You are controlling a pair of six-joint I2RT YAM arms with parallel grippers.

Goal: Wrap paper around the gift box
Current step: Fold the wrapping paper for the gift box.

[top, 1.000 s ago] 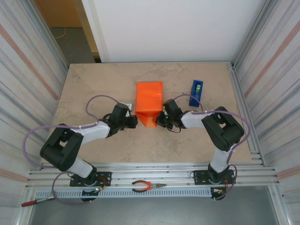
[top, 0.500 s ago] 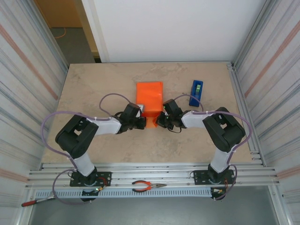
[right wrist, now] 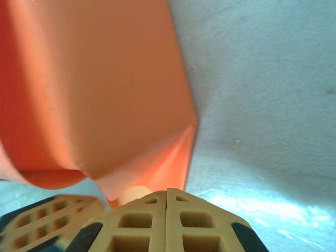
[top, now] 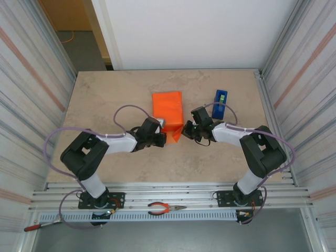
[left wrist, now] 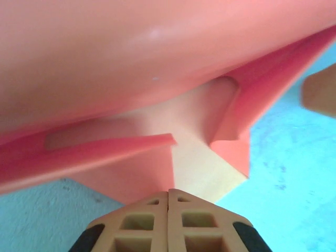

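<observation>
Paper (top: 167, 107) end fold seems in hand — left hand (top: 162, 139) and right hand (top: 188, 130), both closed, sit at its near end; creasing probably comes next.

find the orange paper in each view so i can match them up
Top external: the paper sits mid-table, folded into a block shape.
Left wrist: it spans the upper part of the picture, above the shut left fingers.
Right wrist: it covers the upper left, above the shut right fingers.
Shared landmark: the loose folded flap at the paper's near end.
</observation>
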